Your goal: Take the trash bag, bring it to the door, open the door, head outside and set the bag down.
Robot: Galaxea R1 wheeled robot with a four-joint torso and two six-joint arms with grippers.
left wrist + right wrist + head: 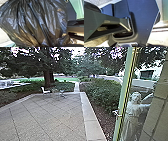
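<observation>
In the left wrist view, looks closely onto a bag point(41, 22), near, black and glossy. Creases into long folds, drawn together toward one end, and catches light in pale and brownish streaks. Farther off, takes in pale ground point(3, 36), a light green surface point(78, 7) and a dark robot part point(71, 13).

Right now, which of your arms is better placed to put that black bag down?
Probably the left: the black trash bag looms large before that wrist's camera, while the right one looks across my own wide dark plate. The grip itself I can't confirm.
</observation>
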